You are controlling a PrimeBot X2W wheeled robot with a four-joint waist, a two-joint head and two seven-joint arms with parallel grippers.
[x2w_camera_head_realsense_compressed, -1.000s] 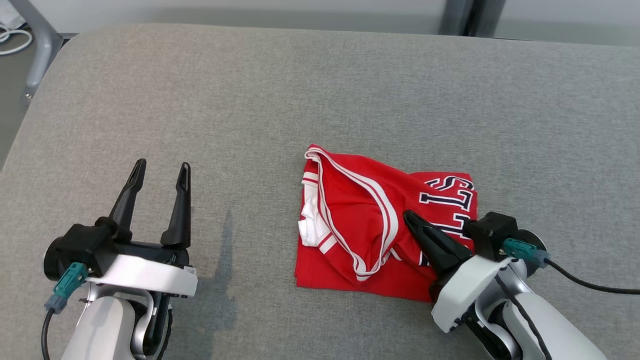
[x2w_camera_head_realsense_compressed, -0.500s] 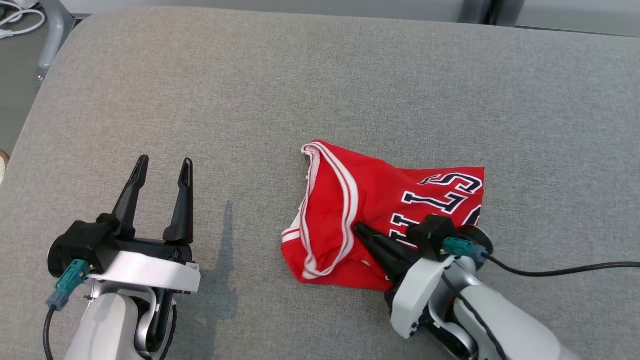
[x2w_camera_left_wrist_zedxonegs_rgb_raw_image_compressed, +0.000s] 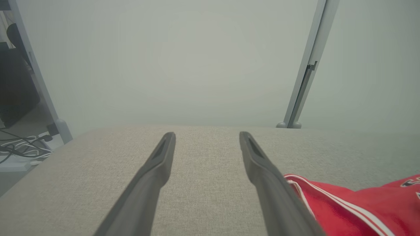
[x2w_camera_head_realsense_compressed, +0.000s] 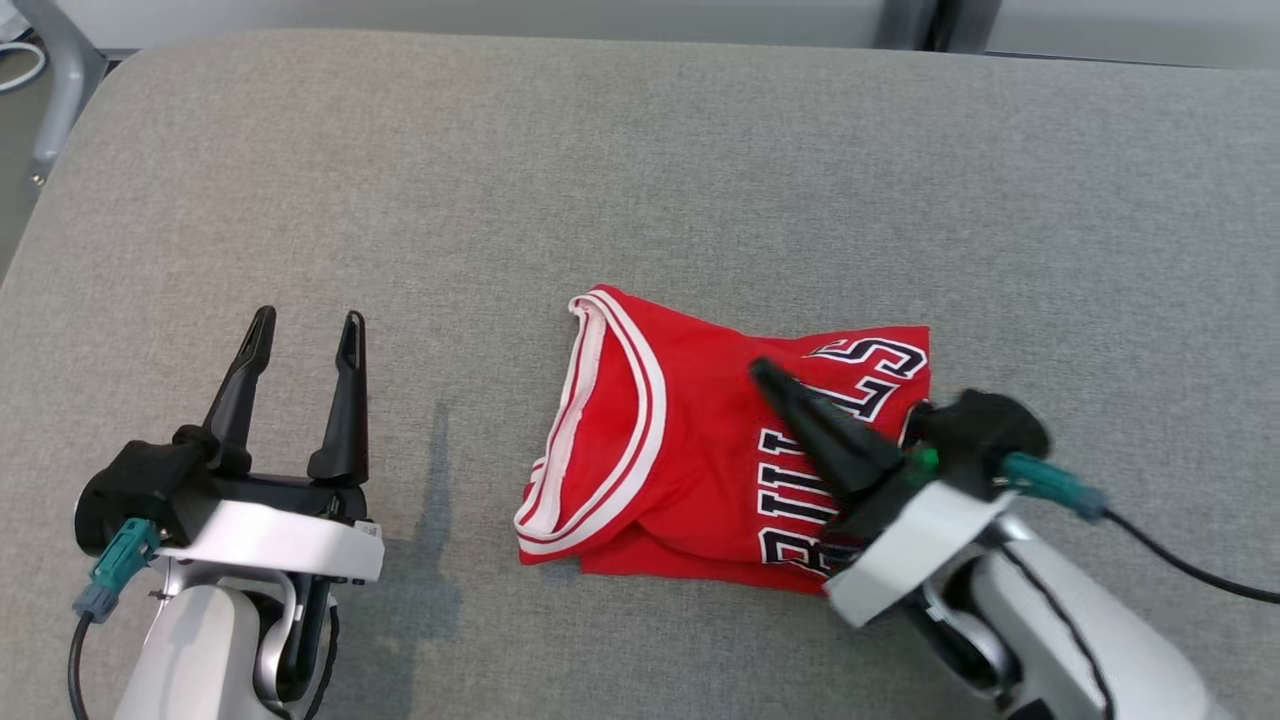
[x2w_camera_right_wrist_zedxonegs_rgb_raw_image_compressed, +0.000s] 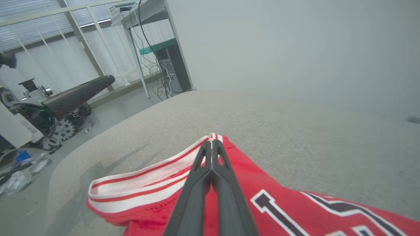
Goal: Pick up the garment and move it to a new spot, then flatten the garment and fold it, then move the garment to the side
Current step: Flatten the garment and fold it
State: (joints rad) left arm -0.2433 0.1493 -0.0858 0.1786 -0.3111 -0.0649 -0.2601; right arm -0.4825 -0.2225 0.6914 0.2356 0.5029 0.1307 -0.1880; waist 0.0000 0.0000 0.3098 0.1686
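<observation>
Tabletop [x2w_camera_head_realsense_compressed: 640, 180]: covered in grey woven cloth, matt, with a fine, slightly rough grain.
Garment [x2w_camera_head_realsense_compressed: 690, 440]: red cloth, smooth with a faint lustre. The white trim bands show visible stitching, and the dark lettering with white edging has a flat finish.
Left gripper [x2w_camera_head_realsense_compressed: 306, 320] and right gripper [x2w_camera_head_realsense_compressed: 762, 372]: jaws of dark plastic, matt and smooth.
Wrist shells [x2w_camera_head_realsense_compressed: 270, 540]: white plastic, smooth, light sheen.
Connectors [x2w_camera_head_realsense_compressed: 115, 565]: teal plastic.
Cable [x2w_camera_head_realsense_compressed: 1190, 568]: black, smooth sheath.
Far post [x2w_camera_left_wrist_zedxonegs_rgb_raw_image_compressed: 305, 72]: pale grey, smooth, metal-looking.

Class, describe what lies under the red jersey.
Grey fabric surface shows all round the red jersey, which lies on it. The jersey's lower folds and the surface directly beneath are covered.
</observation>
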